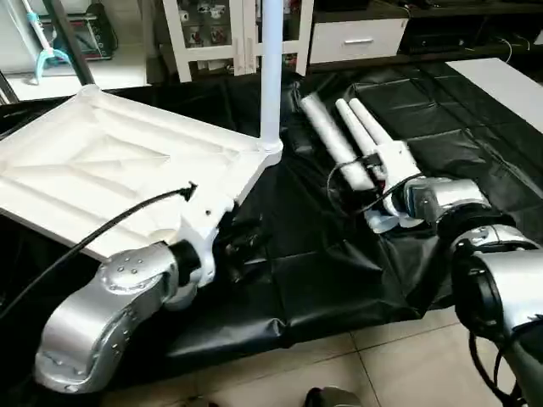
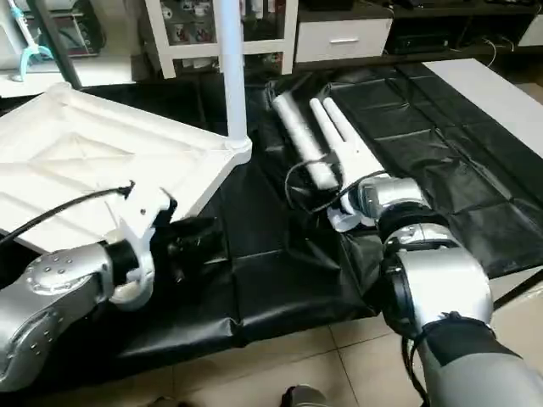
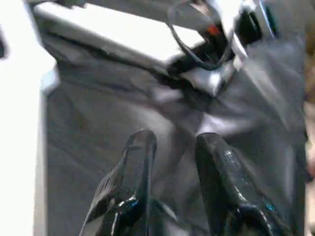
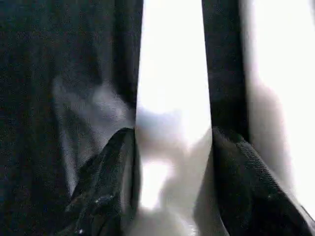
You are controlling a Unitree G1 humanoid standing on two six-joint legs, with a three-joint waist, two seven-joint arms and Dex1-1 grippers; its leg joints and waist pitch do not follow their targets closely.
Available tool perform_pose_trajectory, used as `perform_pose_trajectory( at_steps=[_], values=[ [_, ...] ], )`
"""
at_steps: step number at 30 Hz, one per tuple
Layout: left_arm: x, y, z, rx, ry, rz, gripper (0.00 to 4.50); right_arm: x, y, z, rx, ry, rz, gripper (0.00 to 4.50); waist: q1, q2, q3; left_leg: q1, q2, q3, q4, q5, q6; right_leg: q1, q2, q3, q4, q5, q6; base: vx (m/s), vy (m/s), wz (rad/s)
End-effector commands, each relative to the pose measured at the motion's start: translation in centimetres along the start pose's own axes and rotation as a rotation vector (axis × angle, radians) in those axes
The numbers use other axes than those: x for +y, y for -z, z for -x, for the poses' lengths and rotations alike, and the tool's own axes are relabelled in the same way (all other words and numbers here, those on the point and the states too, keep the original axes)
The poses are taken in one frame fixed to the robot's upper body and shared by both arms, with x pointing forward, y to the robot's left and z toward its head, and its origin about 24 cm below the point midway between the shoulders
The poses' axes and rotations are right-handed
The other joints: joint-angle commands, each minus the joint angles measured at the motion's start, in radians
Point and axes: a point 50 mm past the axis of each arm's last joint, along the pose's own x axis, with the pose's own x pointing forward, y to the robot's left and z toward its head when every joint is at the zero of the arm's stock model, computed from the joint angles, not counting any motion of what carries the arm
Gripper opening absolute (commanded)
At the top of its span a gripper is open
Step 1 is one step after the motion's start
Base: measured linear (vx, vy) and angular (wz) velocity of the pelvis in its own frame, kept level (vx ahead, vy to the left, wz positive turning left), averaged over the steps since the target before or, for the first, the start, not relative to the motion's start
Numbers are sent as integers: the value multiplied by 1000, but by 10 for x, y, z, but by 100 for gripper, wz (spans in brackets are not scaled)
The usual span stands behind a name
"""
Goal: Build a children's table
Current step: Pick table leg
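Observation:
The white tabletop [image 1: 102, 161] lies upside down and tilted at the left, ribbed underside up. One white leg [image 1: 271, 68] stands upright in its far right corner socket [image 1: 270, 151]. Several more legs [image 1: 339, 136] lie side by side on the black sheet. My right gripper [image 4: 173, 135] is at their near ends, its fingers pressed against both sides of one leg [image 4: 172, 73]. My left gripper [image 3: 174, 140] hangs open over the sheet just past the tabletop's near edge, with nothing between its fingers.
A black sheet [image 1: 339, 271] covers the work table, with pale tiles [image 1: 382, 365] in front. White shelves [image 1: 212, 34] and a drawer cabinet [image 1: 356, 38] stand at the back. A white board [image 1: 509, 80] lies at the far right. A black cable [image 1: 110, 225] loops off my left forearm.

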Motion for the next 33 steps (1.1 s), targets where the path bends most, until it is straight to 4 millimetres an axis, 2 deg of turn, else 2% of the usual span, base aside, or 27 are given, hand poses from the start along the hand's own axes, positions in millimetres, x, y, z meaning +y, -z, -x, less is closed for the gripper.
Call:
perform_pose_trajectory(
  at_steps=[1,2,4,5,6,7,8,10,11,13,14,15,16,17,19,20,21,23,24,27,29,30,31,32,33],
  values=[
    [11,-9,-1,-68,-88,6,156,1,-21,4,-160,-24,-61,192,3,-5,-93,5,-11,20,-59,-179,44,72,-17,21,-52,-189,-253,0,0,0],
    [13,-12,-3,-98,-113,22,156,2,-25,4,-210,-44,-77,191,5,0,-94,8,-11,20,-58,-185,46,71,-17,20,-52,-192,-252,0,0,0],
    [16,-15,-5,-123,-147,37,156,3,-28,5,-260,-57,-90,190,3,-6,-95,2,-12,20,-56,-184,59,74,-17,20,-52,-197,-248,0,0,0],
    [19,-19,-8,-158,-183,51,156,4,-33,7,-350,-91,-119,190,4,-2,-95,2,-12,19,-56,-184,61,74,-18,20,-52,-199,-247,0,0,0],
    [19,-19,-8,-158,-183,51,156,4,-33,7,-350,-91,-119,190,4,-2,-95,3,-12,22,-54,-187,66,71,-17,20,-58,-205,-241,0,0,0],
    [20,-20,-8,-171,-192,56,156,5,-35,8,-386,-104,-129,190,4,-3,-98,4,-12,21,-53,-181,69,72,-16,19,-54,-200,-243,0,0,0],
    [25,-29,-11,-228,-226,85,156,6,-44,14,-518,-139,-155,190,7,-2,-97,3,-13,23,-52,-174,78,70,-15,20,-56,-193,-243,0,0,0],
    [26,-33,-11,-253,-235,99,183,7,-47,17,-569,-154,-151,190,9,-3,-102,2,-13,20,-49,-159,84,75,-16,21,-50,-175,-243,0,0,0],
    [28,-42,-11,-321,-233,161,190,10,-53,24,-666,-188,-94,190,14,-7,-100,0,-14,23,-50,-147,91,74,-14,21,-52,-161,-246,0,0,0],
    [27,-49,-11,-361,-217,195,194,14,-55,30,-725,-215,-65,190,20,-12,-101,1,-13,22,-48,-146,93,73,-14,21,-50,-175,-244,0,0,0],
    [26,-56,-11,-403,-190,236,203,19,-55,43,-823,-240,3,190,25,-12,-101,3,-11,21,-49,-150,91,72,-14,21,-51,-190,-235,0,0,0],
    [22,-64,-13,-456,-134,305,216,24,-53,54,-892,-259,54,190,36,-17,-99,3,-14,24,-49,-139,87,73,-12,25,-54,-186,-208,0,0,0],
    [22,-64,-13,-456,-134,305,227,24,-53,54,-892,-259,54,190,38,-16,-101,4,-12,22,-49,-128,84,73,-12,27,-50,-174,-206,0,0,0],
    [16,-74,-14,-510,-56,352,233,33,-41,67,-944,-300,143,190,42,-19,-100,4,-14,22,-52,-129,87,72,-9,24,-54,-188,-198,0,0,0],
    [14,-76,-14,-524,-33,360,248,37,-37,71,-961,-314,177,189,43,-17,-99,5,-12,21,-53,-151,83,68,-9,24,-57,-224,-190,0,0,0],
    [11,-81,-15,-549,-2,381,261,41,-31,78,-984,-336,201,189,46,-21,-97,5,-15,23,-54,-175,77,67,-8,23,-63,-268,-172,0,0,0],
    [10,-84,-16,-565,15,396,270,44,-27,82,-999,-348,210,189,48,-22,-95,5,-15,23,-56,-187,68,66,-8,24,-69,-301,-147,0,0,0],
    [4,-93,-15,-614,105,430,273,56,-14,97,-1025,-397,322,189,48,-22,-96,2,-15,20,-57,-191,58,66,-7,23,-71,-321,-123,0,0,0],
    [2,-95,-15,-621,130,435,276,59,-11,100,-1017,-414,354,189,49,-18,-94,5,-14,20,-58,-205,54,62,-6,23,-76,-333,-113,0,0,0],
    [-3,-98,-14,-623,197,446,312,67,-2,103,-990,-448,413,189,44,-22,-92,-2,-18,17,-59,-220,45,67,-6,21,-78,-377,-82,0,0,0],
    [-7,-99,-14,-617,248,468,315,74,5,104,-964,-470,482,189,42,-24,-92,-2,-19,17,-58,-226,41,63,-5,20,-80,-400,-69,0,0,0],
    [-5,-99,-15,-608,232,460,321,75,6,104,-960,-478,500,189,42,-24,-91,0,-19,17,-58,-235,41,60,-4,20,-85,-421,-59,0,0,0],
    [-3,-97,-17,-591,202,443,321,78,8,103,-952,-492,531,189,40,-32,-90,-1,-19,18,-58,-243,44,58,-3,18,-89,-437,-51,0,0,0],
    [-1,-96,-18,-580,177,434,347,80,10,103,-945,-502,545,189,39,-29,-89,-2,-19,16,-59,-256,42,58,-3,16,-90,-469,-34,0,0,0],
    [1,-95,-19,-578,166,434,353,82,11,103,-942,-506,552,189,37,-28,-90,0,-20,15,-59,-258,40,56,-3,15,-93,-486,-18,0,0,0]
  ],
)
